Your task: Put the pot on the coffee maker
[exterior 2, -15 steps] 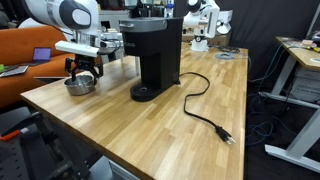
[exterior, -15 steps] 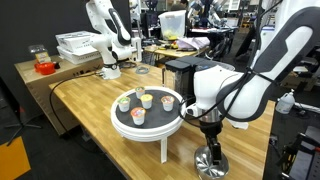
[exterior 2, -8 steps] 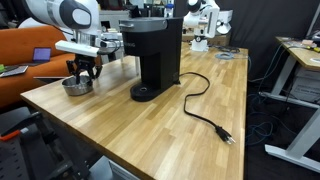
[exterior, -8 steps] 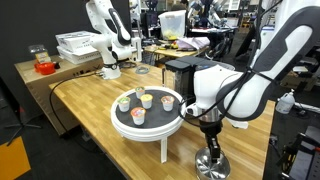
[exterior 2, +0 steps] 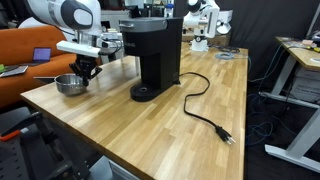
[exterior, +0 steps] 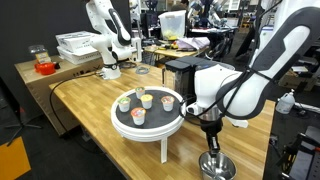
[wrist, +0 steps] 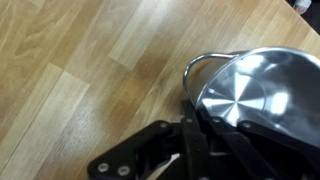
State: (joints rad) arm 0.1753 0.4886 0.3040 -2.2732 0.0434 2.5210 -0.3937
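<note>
A cluttered lab surrounds the wooden worktop (exterior: 85,100). In an exterior view, at the lower right, the hand (exterior: 210,142) reaches down to the pot (exterior: 216,167), which has slid slightly lower in frame. In an exterior view, the pot (exterior 2: 68,85) at centre left has drifted farther from the coffee maker (exterior 2: 155,50); I judge the carry toward its base plate has not begun. In the wrist view, the hand (wrist: 192,125) appears clamped on the pot's (wrist: 265,90) rim.

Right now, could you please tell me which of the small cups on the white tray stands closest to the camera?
The cup alone at the front of the tray; the other four stand in an arc behind it.
</note>
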